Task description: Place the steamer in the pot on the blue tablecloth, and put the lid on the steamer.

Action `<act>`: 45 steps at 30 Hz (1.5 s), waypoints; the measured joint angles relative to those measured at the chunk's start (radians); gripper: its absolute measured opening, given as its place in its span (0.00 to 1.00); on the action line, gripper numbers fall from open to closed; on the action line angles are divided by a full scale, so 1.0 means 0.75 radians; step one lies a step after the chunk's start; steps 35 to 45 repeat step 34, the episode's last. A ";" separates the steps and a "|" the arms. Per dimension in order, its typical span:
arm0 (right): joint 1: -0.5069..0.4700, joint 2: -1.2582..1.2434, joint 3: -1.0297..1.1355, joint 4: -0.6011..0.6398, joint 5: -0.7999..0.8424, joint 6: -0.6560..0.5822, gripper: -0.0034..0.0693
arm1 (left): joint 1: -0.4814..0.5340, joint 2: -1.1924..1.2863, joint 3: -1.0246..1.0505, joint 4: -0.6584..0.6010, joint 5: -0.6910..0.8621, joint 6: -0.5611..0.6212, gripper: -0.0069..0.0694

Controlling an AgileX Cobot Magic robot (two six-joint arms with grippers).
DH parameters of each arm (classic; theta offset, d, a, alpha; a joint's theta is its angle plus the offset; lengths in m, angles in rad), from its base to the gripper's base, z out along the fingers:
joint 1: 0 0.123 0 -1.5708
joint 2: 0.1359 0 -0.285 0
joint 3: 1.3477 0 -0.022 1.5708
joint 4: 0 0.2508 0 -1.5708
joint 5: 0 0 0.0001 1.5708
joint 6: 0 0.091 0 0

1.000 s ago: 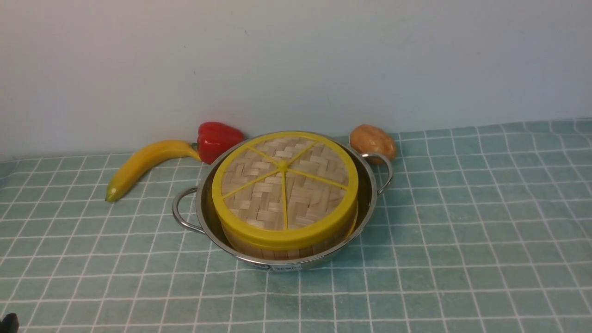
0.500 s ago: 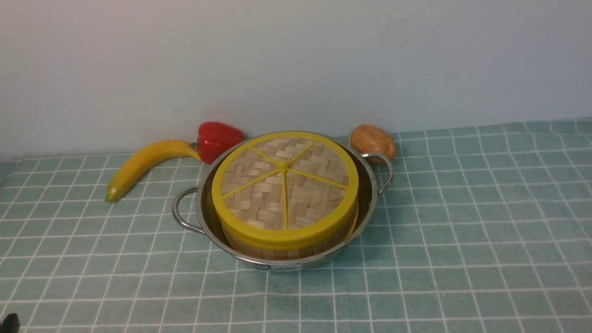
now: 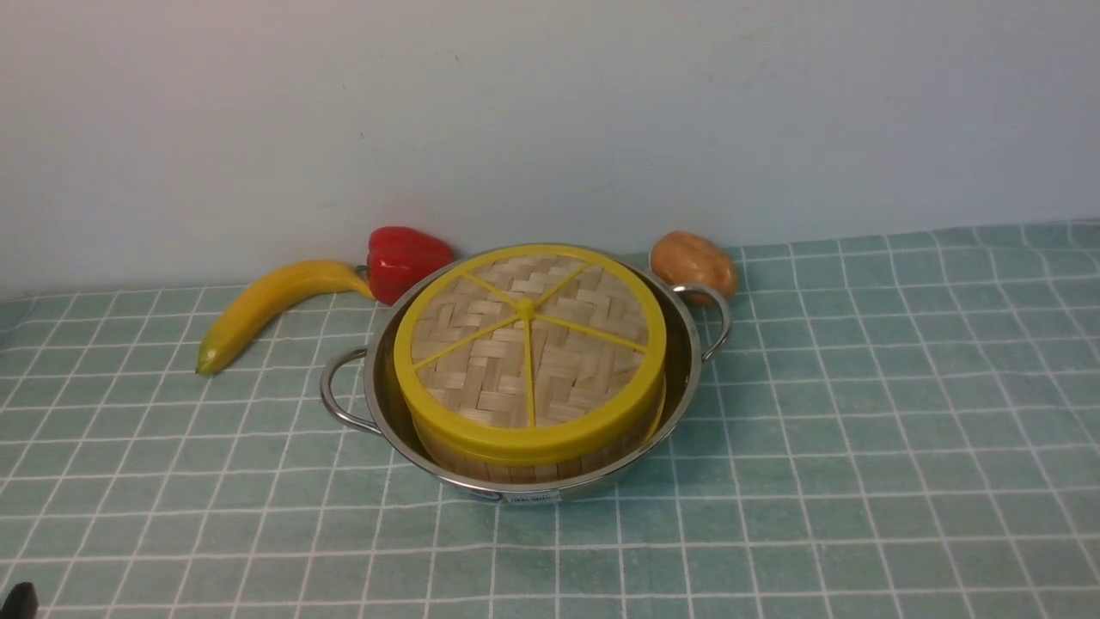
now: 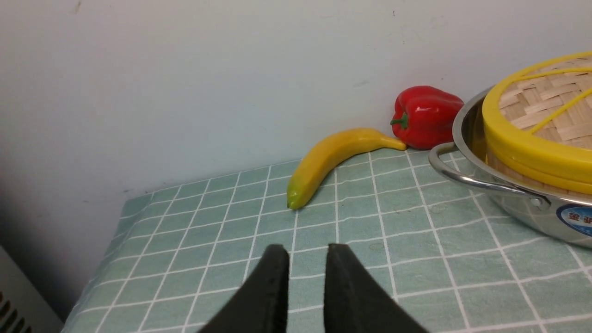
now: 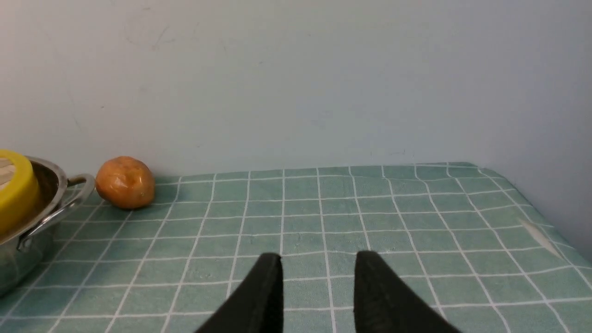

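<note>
The shiny pot point(image 3: 687, 370) stands mid-table on the blue tablecloth point(image 3: 859, 430). Inside it sits the steamer point(image 3: 516, 468), only its bamboo wall showing. The woven lid point(image 3: 526, 344) with yellow rim and spokes lies flat on top and hides the steamer's contents. My left gripper point(image 4: 307, 252) hovers over the cloth, well apart from the pot's left handle point(image 4: 476, 180); its fingers stand slightly apart, nothing between them. In the front view only a black tip of the left gripper point(image 3: 19, 597) shows at the lower left corner. My right gripper point(image 5: 319, 256) is open and empty over bare cloth, away from the pot point(image 5: 46, 185).
A banana point(image 3: 266, 305) and a red pepper point(image 3: 404, 258) lie behind the pot on the left, by the wall. A brown potato point(image 3: 692, 262) sits by the pot's right handle. The cloth drops off at the table's left edge point(image 4: 111, 231) and right edge point(image 5: 545, 217).
</note>
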 joint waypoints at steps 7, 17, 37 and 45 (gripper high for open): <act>0.000 0.000 0.000 0.001 0.000 0.000 0.38 | 0.000 0.000 0.000 0.000 0.000 0.000 0.26; 0.000 0.000 0.000 0.001 0.000 0.000 0.38 | 0.000 0.000 0.000 0.000 0.000 -0.001 0.27; 0.000 0.000 0.000 0.001 0.000 0.000 0.38 | 0.000 0.000 0.000 0.000 0.000 -0.001 0.31; 0.000 0.000 0.000 0.001 0.000 0.000 0.38 | 0.000 0.000 0.000 0.000 0.000 -0.001 0.31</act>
